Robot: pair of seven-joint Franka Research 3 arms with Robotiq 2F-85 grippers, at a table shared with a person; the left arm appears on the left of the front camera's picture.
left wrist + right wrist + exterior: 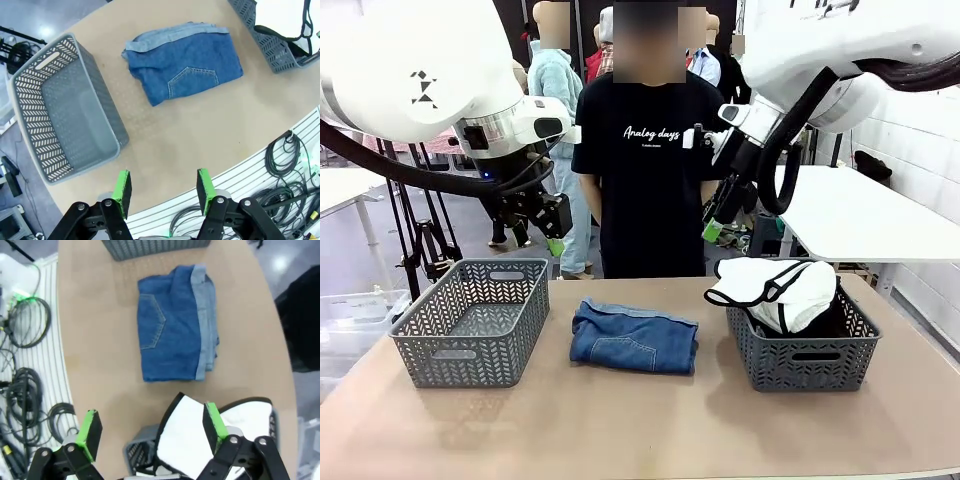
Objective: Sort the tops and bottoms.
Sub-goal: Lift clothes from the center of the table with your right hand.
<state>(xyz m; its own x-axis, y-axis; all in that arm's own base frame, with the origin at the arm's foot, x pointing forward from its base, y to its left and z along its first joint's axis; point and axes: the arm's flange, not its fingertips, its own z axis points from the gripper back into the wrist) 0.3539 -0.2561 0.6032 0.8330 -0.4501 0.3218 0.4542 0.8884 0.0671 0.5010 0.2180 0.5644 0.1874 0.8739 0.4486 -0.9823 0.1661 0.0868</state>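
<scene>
Denim jeans (634, 337) folded mid-table, white top (775, 285) in right basket (800, 352)

**A workshop room around a tan table**

The tan wooden table (640, 420) has a rounded edge. Behind it a person in a black printed T-shirt (648, 150) stands. To the right sits a white table (865, 215) against a pale wall (920, 150). Black cables (290, 165) lie coiled on the slatted white floor panel (240, 175); grey floor shows beyond.
</scene>
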